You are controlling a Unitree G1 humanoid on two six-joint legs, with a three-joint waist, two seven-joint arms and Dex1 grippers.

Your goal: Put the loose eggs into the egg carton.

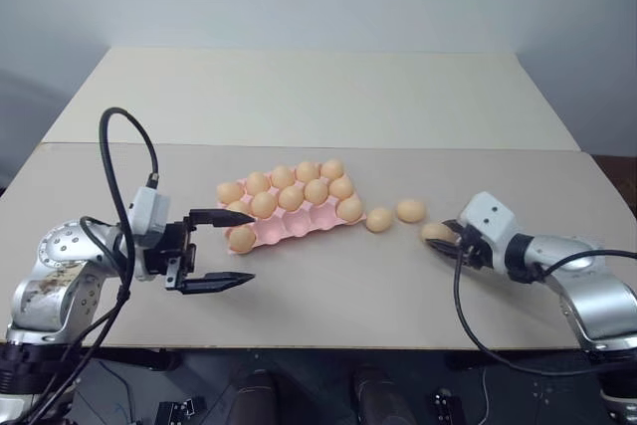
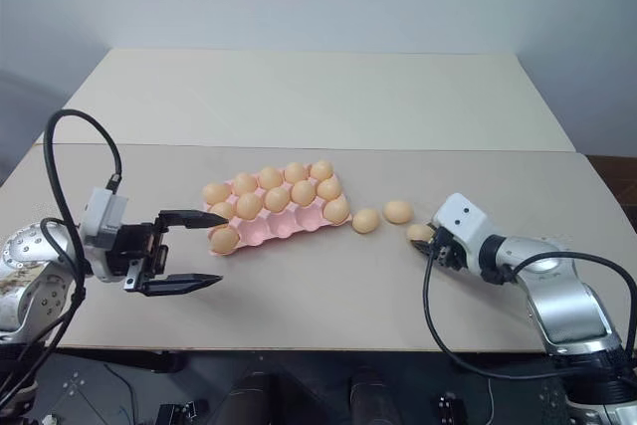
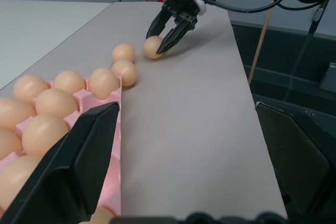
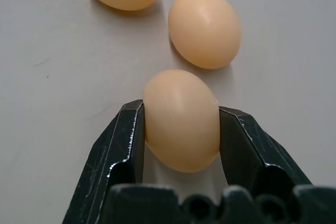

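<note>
Support surface: beige table (image 1: 328,286), a seam running across it in the upper half of the head views; a second, paler tabletop (image 1: 299,87) abuts it beyond the seam.

Directly on the beige table:
- egg carton (image 1: 299,227), pale pink, centre of frame, set at a slight angle, most cups filled.
- two loose eggs right of centre: first egg (image 1: 378,219) just beside the carton's right end, second egg (image 1: 410,210) near it; third egg (image 1: 435,232) farther right, gripped between the right gripper's jaws.
</note>
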